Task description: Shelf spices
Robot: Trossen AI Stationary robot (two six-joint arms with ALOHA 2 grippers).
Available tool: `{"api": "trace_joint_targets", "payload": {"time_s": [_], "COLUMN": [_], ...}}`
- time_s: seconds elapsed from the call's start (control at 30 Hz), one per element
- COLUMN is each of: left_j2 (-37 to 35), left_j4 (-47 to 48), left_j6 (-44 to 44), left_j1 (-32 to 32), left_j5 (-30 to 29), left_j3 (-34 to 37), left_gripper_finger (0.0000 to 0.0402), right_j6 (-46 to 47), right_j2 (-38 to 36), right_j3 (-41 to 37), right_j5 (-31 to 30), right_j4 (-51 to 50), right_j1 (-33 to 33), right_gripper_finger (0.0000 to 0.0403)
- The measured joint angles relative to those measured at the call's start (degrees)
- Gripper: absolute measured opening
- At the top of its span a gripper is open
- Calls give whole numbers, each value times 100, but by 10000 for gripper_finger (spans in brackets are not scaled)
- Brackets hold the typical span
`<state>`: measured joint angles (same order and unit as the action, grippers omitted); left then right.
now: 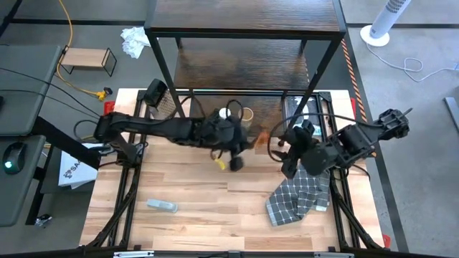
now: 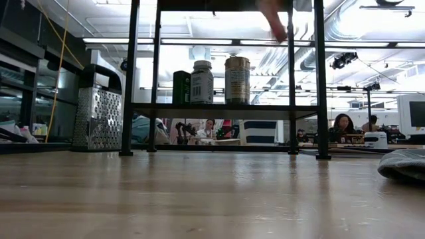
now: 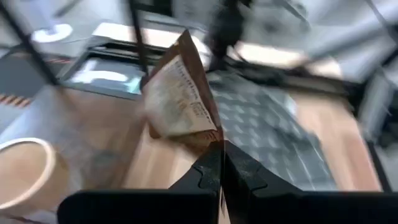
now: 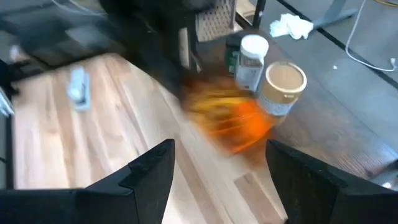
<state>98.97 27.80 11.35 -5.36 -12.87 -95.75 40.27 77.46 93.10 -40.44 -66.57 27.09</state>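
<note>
The shelf [image 1: 244, 14] stands at the table's far edge. On its lowest board [image 2: 219, 107] stand a dark jar [image 2: 180, 86], a white-capped jar [image 2: 202, 81] and a tan-lidded brown jar [image 2: 237, 79]. My left gripper [image 1: 249, 140] reaches in from the left and is shut on the reddish-brown packet [image 3: 180, 93], just in front of the jars. The low view shows the packet [image 2: 272, 20] high above that board. My right gripper [image 4: 221, 149] hovers open to the right of the packet, its fingers empty. No slim amber bottle shows. My left gripper pinches the packet's lower edge [image 3: 208, 134] between its two fingers, only at their tips. The packet stands up beyond the fingertips, tilted, and is lifted clear of the table and the shelf board.
A metal box grater [image 2: 98, 116] stands at the shelf's left end. A checked cloth [image 1: 297, 201] lies on the table's right side, below my right arm. A clear flat plastic object [image 1: 162, 206] lies near the left front. Bare wood lies in between.
</note>
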Motion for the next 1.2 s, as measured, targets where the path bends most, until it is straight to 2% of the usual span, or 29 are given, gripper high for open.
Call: {"api": "trace_joint_targets", "payload": {"time_s": [0.13,0.27,0.37,0.47,0.67,0.9,1.1,1.2], "left_j2": [-279,-447,-462,-432,-423,-423,-423,-423], "left_j4": [745,1326,1213,1101,1097,1242,1258,1217], "left_j6": [-728,-954,-965,-951,-952,-1052,-1118,-1115], "left_j1": [-236,-423,-443,-415,-402,-512,-608,-599], "left_j5": [499,272,134,-67,-87,210,209,125], "left_j3": [-29,-30,-30,-30,-30,-30,-30,-30], "left_gripper_finger": [0,0,0,0,0,0,0,0], "right_j6": [-172,-638,-1062,-1211,-1221,-1681,-1739,-1766], "right_j2": [1,14,66,162,397,434,488,585], "right_j3": [-290,-429,-433,-437,-448,-446,-446,-446], "right_j5": [31,437,775,812,679,619,1493,1531], "right_j4": [46,531,1171,1645,1583,1887,2030,2151], "right_j1": [-9,-48,-82,-171,-345,-392,-464,-484], "right_gripper_finger": [248,248,248,248,248,248,248,248]}}
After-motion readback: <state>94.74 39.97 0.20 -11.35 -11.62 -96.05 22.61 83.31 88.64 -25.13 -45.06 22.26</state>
